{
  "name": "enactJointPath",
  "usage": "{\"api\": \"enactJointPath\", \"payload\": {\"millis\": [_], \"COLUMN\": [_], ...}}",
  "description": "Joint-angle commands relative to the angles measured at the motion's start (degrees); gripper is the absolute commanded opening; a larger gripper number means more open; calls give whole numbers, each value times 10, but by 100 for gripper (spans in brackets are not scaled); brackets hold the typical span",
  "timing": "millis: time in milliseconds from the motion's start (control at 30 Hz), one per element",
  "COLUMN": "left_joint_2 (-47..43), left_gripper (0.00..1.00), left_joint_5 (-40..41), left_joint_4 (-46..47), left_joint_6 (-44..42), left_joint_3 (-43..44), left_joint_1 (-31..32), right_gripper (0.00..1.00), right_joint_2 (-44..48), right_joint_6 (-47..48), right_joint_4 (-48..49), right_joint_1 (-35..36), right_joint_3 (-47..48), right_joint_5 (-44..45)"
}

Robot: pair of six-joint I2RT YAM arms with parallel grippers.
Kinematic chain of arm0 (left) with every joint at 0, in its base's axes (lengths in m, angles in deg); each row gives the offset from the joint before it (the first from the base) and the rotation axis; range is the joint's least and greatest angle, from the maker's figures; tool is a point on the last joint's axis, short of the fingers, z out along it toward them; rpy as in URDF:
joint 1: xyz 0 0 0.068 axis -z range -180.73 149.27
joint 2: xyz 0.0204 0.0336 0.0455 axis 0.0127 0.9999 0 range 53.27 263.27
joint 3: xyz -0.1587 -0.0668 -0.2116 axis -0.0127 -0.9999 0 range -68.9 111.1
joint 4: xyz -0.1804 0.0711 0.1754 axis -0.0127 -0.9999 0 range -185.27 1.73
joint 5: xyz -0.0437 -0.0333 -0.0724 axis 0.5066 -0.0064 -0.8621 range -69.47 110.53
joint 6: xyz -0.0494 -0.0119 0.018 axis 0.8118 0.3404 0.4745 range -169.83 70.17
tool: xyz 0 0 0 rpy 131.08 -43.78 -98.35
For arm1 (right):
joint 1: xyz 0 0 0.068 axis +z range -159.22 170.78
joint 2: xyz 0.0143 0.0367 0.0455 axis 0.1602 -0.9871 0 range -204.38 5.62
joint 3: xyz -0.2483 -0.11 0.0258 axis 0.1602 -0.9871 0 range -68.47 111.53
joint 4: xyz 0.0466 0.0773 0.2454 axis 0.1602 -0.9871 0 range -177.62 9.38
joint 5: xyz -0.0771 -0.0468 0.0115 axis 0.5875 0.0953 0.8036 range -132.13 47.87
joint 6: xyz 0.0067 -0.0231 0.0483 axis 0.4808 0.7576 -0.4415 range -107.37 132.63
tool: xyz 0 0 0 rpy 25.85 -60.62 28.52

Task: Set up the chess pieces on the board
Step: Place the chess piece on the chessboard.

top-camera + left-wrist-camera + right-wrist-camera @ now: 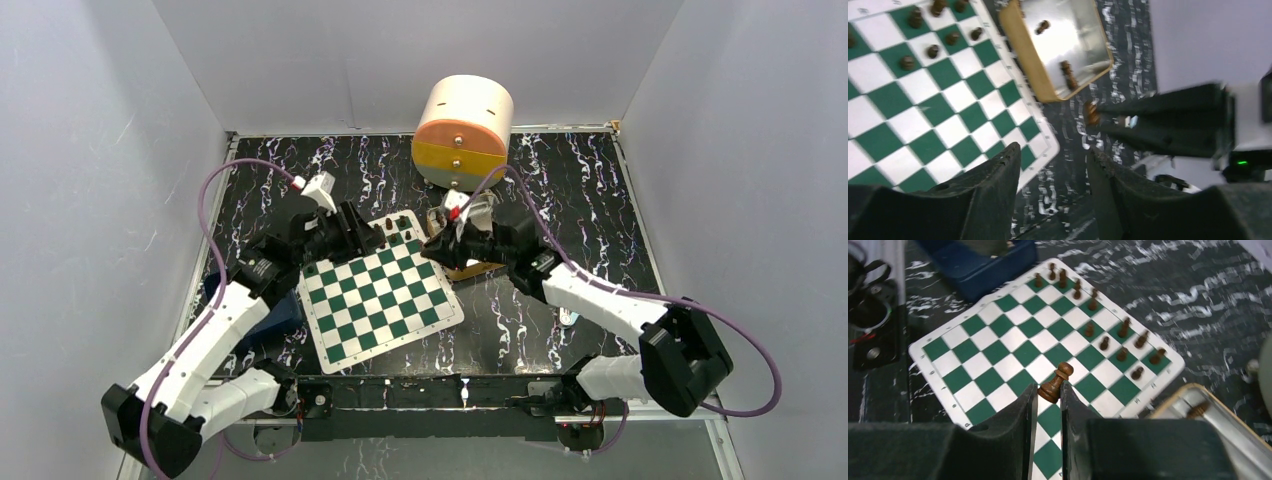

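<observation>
Black marbled table (pixel 560 180) carries the board (pixel 998 352) just beyond the arm bases. Over it the right gripper (pixel 1049 390) pinches a dark pawn (pixel 1057 382); the left gripper (pixel 1053 165) hangs empty, jaws apart. Other chess pieces (pixel 1104 343) stand on the far rows, and a few lie in the tan tray (pixel 1020 55) beyond. Placing seems in hand: next, hand the pawn over to the left gripper.

Dark chess pieces (pixel 1104 343) crowd one board (pixel 998 352) end; right claw (pixel 1048 387) pinches a tilted pawn (pixel 1058 379).
</observation>
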Motion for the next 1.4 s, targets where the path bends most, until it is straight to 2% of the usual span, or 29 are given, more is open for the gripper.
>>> {"api": "enactJointPath", "payload": {"millis": [0,100,333,567,833,1067,1367], "left_joint_2": [25,33,62,64,59,62,72], "left_gripper": [46,44,39,36,33,39,23], "left_joint_5": [-117,-150,-245,-278,-282,-266,-282], "left_joint_4": [60,75,97,124,117,81,91], "left_joint_6": [75,84,97,115,111,82,82], "left_joint_3": [38,38,32,14,8,21,24], "left_joint_1": [1,1,1,1,1,1,1], "right_gripper": [26,26,25,24,25,23,22], "right_joint_2": [55,77,86,82,87,88,75], "right_joint_6": [92,113,121,119,110,112,109], "right_joint_4": [148,195,192,190,214,220,223], "right_joint_1": [46,66,85,97,102,102,102], "right_joint_3": [-47,-78,-72,-61,-73,-80,-72], "right_joint_5": [-60,-53,-49,-41,-20,-4,-11]}}
